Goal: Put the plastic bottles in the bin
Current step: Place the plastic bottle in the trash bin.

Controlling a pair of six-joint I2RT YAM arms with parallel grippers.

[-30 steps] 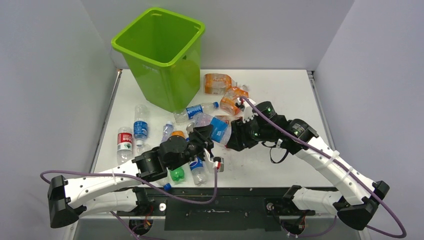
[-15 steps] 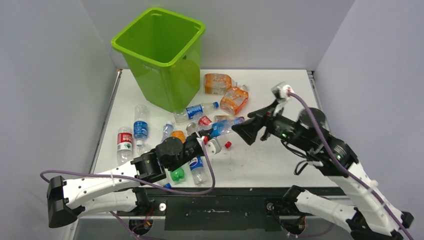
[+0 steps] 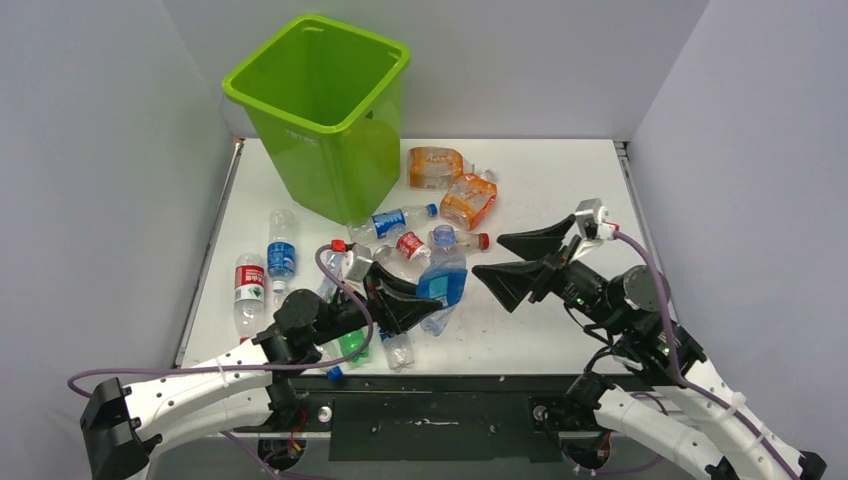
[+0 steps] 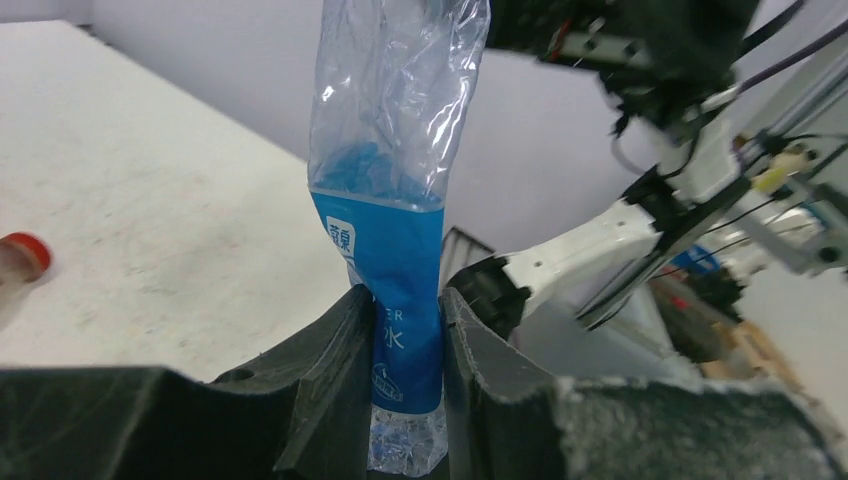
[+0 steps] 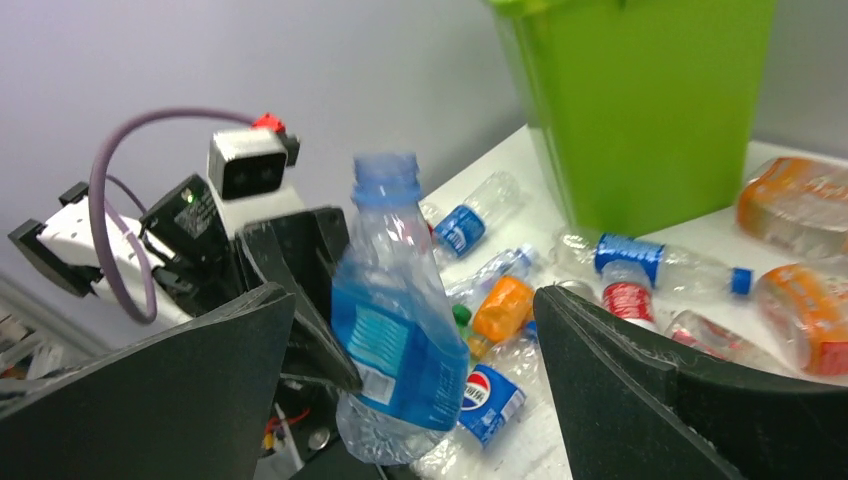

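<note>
Right end effector (image 3: 488, 256) withdrew, jaws wide | left end effector (image 3: 430, 299) clamps blue-label bottle (image 3: 447, 265) | well apart

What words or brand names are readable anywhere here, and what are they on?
"pepsi": blue label of a small lying bottle.
"水" under "ER": blue label of the crushed clear bottle in the left gripper.
Raised mark on the bin and the red-labelled bottle print: too small to read.
</note>
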